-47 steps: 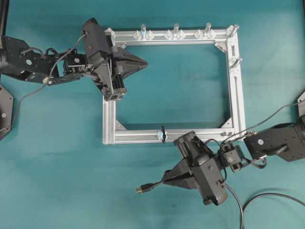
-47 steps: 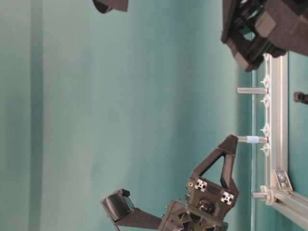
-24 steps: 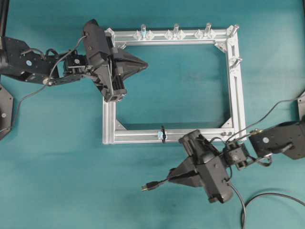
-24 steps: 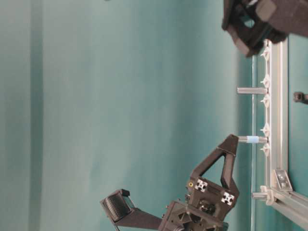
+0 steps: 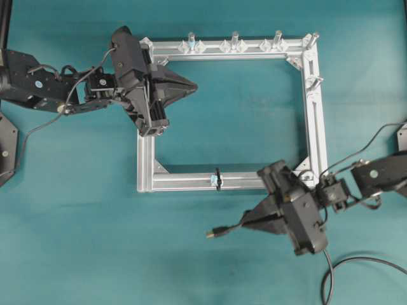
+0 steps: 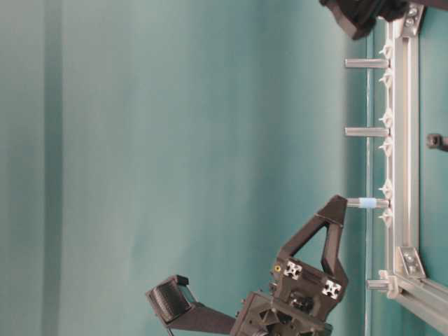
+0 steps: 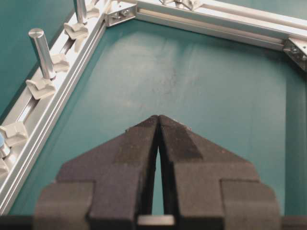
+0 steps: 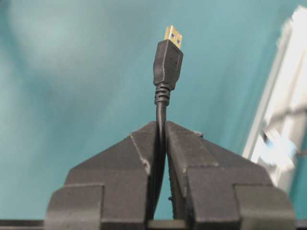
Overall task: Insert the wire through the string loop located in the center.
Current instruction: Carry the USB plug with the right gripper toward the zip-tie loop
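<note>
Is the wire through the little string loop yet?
No. The wire's plug sits outside the frame, apart from the string loop.

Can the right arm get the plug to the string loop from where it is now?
Probably yes. The right gripper is shut on the wire, plug sticking out, and only bare table lies between the plug and the string loop on the frame's near bar.

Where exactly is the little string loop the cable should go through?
Find the silver rectangular frame on the teal table. Along its near bar, roughly midway, a tiny black string loop wraps the metal, beside a pale blue mark. Unlike the upright silver posts opposite, it is dark and soft.
</note>
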You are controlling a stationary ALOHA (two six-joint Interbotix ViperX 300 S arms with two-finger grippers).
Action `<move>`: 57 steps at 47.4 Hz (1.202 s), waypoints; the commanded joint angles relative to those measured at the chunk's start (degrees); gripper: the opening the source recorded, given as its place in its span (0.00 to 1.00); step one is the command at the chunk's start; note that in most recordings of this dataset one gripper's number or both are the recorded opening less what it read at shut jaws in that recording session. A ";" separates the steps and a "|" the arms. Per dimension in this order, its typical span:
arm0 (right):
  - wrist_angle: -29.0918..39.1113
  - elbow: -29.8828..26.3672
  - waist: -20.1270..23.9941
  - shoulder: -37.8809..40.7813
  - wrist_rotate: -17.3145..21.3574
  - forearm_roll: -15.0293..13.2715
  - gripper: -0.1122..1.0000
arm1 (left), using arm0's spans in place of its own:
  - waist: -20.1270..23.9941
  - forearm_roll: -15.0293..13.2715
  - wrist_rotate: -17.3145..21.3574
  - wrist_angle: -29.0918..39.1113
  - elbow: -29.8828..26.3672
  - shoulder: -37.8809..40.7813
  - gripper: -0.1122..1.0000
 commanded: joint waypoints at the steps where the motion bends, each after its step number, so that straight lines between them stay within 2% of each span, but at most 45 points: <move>1: 0.00 0.62 -1.14 -2.55 -0.09 0.18 0.16 | -0.26 0.18 -0.53 -0.26 -0.35 -1.49 0.10; 27: 2.20 8.79 -7.38 -10.90 0.00 0.26 0.16 | -0.26 0.18 -0.53 -0.35 0.26 -2.11 0.10; 36: 4.31 9.14 -8.61 -11.43 0.00 0.26 0.16 | -0.26 0.18 -0.53 -0.26 0.88 -2.46 0.10; 57: 4.13 9.40 -11.07 -11.43 0.00 0.26 0.16 | -0.26 0.18 -0.53 -0.35 0.88 -2.46 0.10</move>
